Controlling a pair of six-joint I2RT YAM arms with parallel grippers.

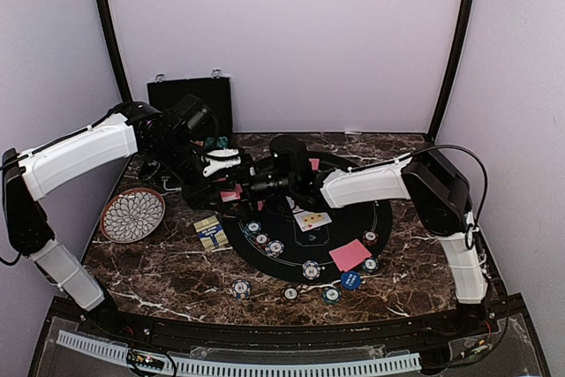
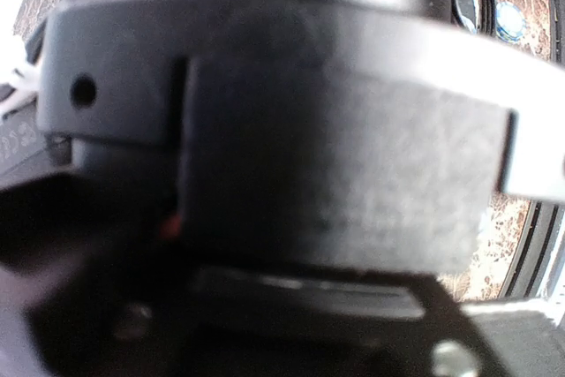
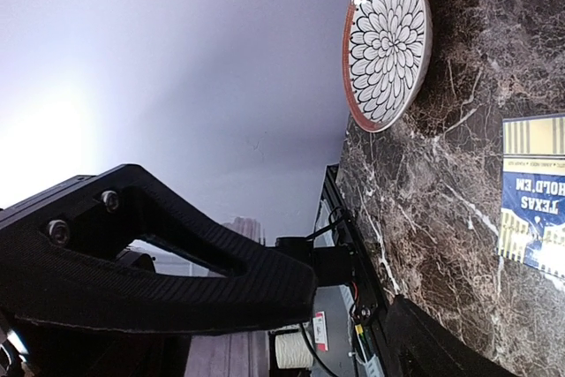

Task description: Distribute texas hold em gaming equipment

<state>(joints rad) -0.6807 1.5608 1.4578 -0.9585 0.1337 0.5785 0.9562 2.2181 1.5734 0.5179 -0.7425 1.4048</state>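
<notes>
1. The red-backed playing cards (image 1: 231, 192) lie at the middle of the bench (image 1: 168, 271), just under both end effectors. They are thin, light, slick and bendy, so they are best pinched by a free edge, one at a time.
2. The poker chips (image 1: 311, 269) sit along the near rim of the black mat (image 1: 300, 249). They are small, stiff and lie flat, so grip them across the edge.
3. The left end effector (image 1: 221, 165) is closed over those cards. It is possibly pinching them, but its own view is blocked.
4. The right end effector (image 3: 353, 297) has its jaws wide apart with nothing between them.
</notes>
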